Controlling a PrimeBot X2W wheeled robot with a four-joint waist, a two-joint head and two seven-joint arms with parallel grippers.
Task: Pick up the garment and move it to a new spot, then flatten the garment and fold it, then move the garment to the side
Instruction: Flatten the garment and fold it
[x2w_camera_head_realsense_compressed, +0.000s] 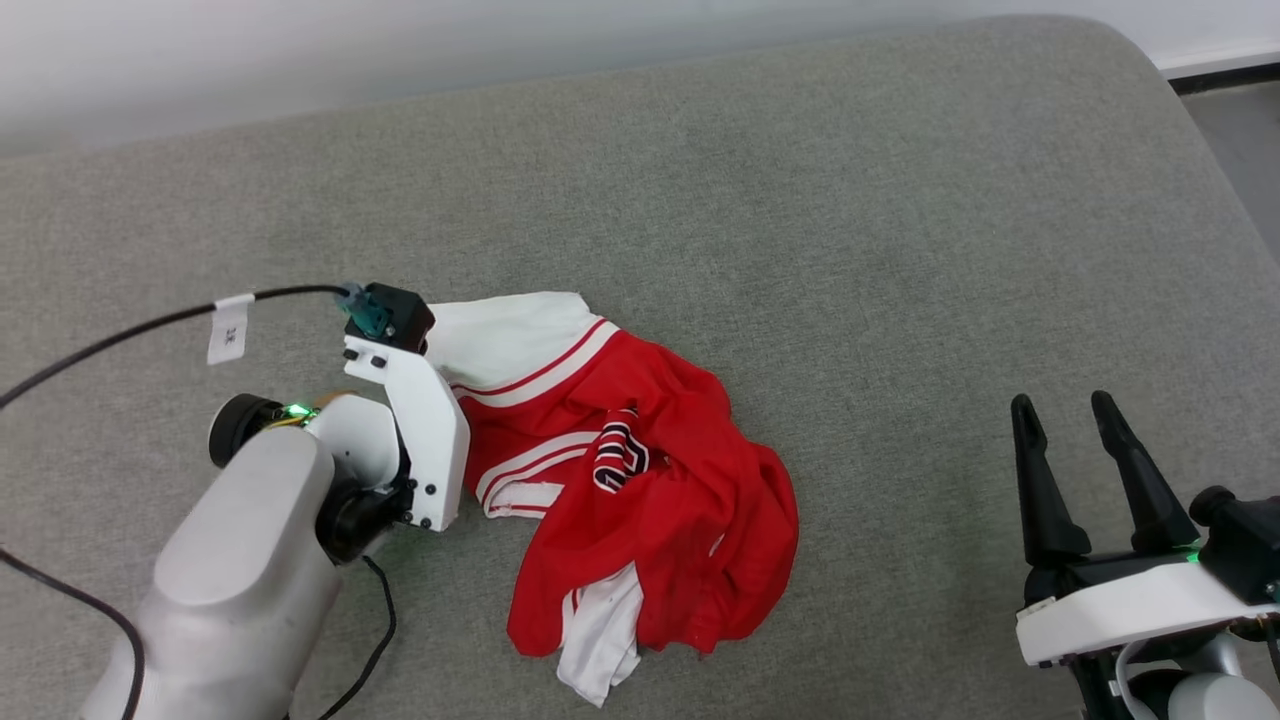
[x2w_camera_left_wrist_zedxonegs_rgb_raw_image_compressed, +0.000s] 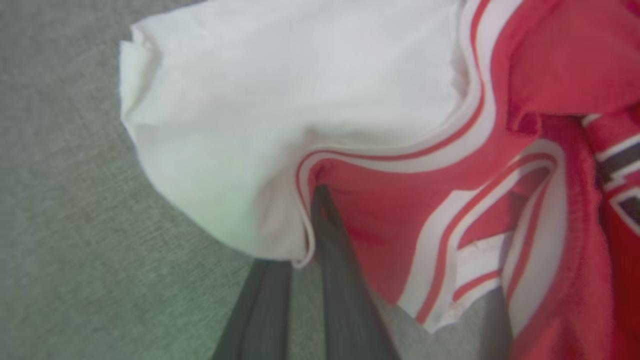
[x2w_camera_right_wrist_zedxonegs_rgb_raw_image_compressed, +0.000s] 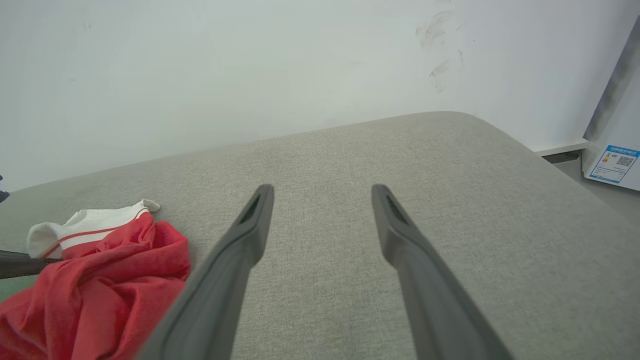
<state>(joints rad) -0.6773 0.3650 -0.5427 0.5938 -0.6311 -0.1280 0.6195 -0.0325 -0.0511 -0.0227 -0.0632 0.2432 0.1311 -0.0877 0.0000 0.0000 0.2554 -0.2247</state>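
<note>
At centre of your head view, the garment (x2w_camera_head_realsense_compressed: 650, 500) lies crumpled on the grey cushion (x2w_camera_head_realsense_compressed: 800, 200); at its nine o'clock edge your left gripper (x2w_camera_left_wrist_zedxonegs_rgb_raw_image_compressed: 307, 225) pinches the white sleeve (x2w_camera_left_wrist_zedxonegs_rgb_raw_image_compressed: 280, 125) hem; your right gripper (x2w_camera_head_realsense_compressed: 1060, 400) sits spread and empty at four o'clock; pickup looks barely begun; moving, flattening, folding and setting aside remain.

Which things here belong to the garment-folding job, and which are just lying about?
Job: garment, pinched by the left gripper; right gripper, open; grey cushion beneath.
Lying about: black cable with white tag; blue-and-white label beside the cushion.
</note>
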